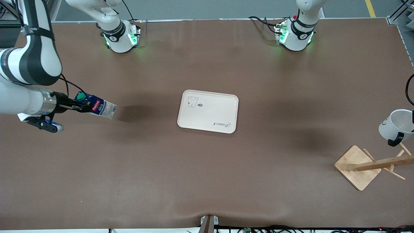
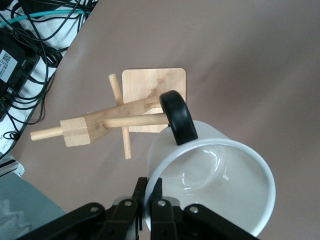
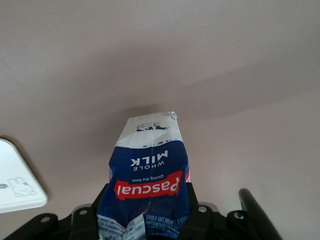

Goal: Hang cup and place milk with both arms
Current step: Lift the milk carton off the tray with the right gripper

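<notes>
Now right end effector (image 1: 77, 106) clamps milk (image 1: 98, 107) (left end effector (image 2: 149, 207) pinches cup (image 2: 215, 185)).

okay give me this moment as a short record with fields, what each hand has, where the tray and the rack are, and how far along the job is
left hand: shut on the rim of the cup, up over the wooden rack
cup handle: beside a rack peg, not yet hung
right hand: shut on the milk, held tilted above the table at the right arm's end
tray: mid-table, nothing on it
rack: at the left arm's end, nearer the front camera than the tray
progress: both things lifted, neither placed
</notes>
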